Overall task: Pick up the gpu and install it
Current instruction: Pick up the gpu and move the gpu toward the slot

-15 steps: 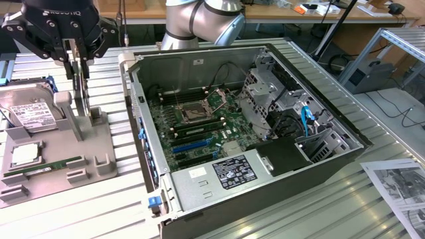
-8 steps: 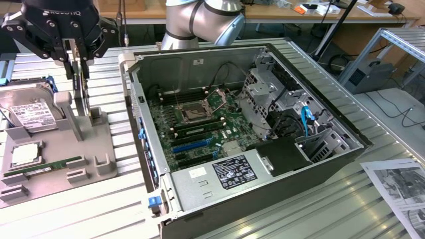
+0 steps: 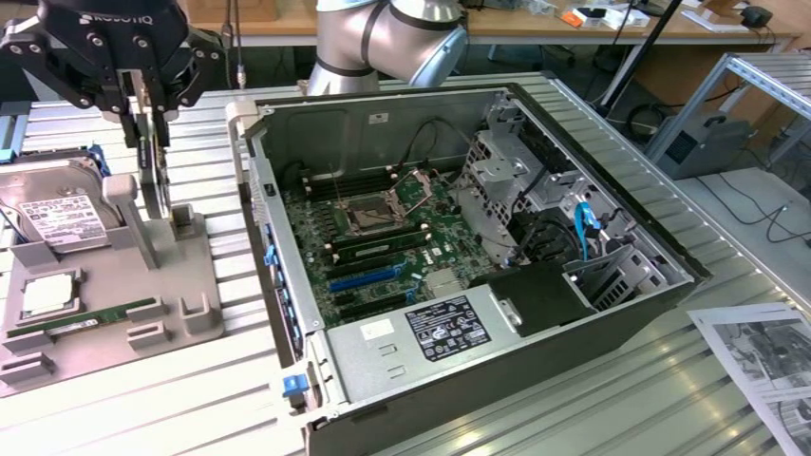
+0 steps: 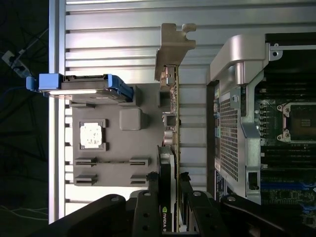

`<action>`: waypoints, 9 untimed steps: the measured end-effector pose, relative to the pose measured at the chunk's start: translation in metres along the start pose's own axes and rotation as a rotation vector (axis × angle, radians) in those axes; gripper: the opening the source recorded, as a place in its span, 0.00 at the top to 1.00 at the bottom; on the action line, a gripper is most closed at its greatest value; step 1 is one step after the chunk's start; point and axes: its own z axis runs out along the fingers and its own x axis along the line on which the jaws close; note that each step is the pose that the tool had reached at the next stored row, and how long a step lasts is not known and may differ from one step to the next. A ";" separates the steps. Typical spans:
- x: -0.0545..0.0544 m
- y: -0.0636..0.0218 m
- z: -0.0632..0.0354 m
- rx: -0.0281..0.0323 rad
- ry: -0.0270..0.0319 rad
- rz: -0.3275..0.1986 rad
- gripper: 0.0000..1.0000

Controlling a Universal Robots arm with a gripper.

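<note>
- Since gripper (image 3: pixel 147 128) is clamped on the upright gpu (image 3: pixel 159 185) at the holder's (image 3: pixel 190 285) case-side edge, I'd lift straight.
- Bracket (image 4: pixel 173 44) must clear case wall (image 4: pixel 232 113).

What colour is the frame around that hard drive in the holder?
Blue; the frame around the hard drive shows best in the wrist view.

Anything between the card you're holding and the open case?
Only the open computer case's silver side wall rises between the black gpu card, clamped in the gripper, and the green motherboard.
</note>
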 end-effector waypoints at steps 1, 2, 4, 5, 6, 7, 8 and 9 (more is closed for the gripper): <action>0.000 0.0000 -0.0008 -0.0002 -0.0002 0.000 0.73; 0.000 0.0001 -0.0013 -0.0002 -0.0002 0.000 0.73; 0.000 0.0005 -0.0064 0.0000 0.0001 0.000 0.73; 0.001 0.0007 -0.0095 -0.0001 -0.0001 0.000 0.73; 0.001 0.0008 -0.0116 -0.0002 -0.0001 0.000 0.73; 0.001 0.0009 -0.0126 -0.0002 -0.0001 0.000 0.73; 0.001 0.0009 -0.0133 -0.0002 -0.0001 0.000 0.73; 0.001 0.0010 -0.0137 -0.0002 -0.0001 0.000 0.73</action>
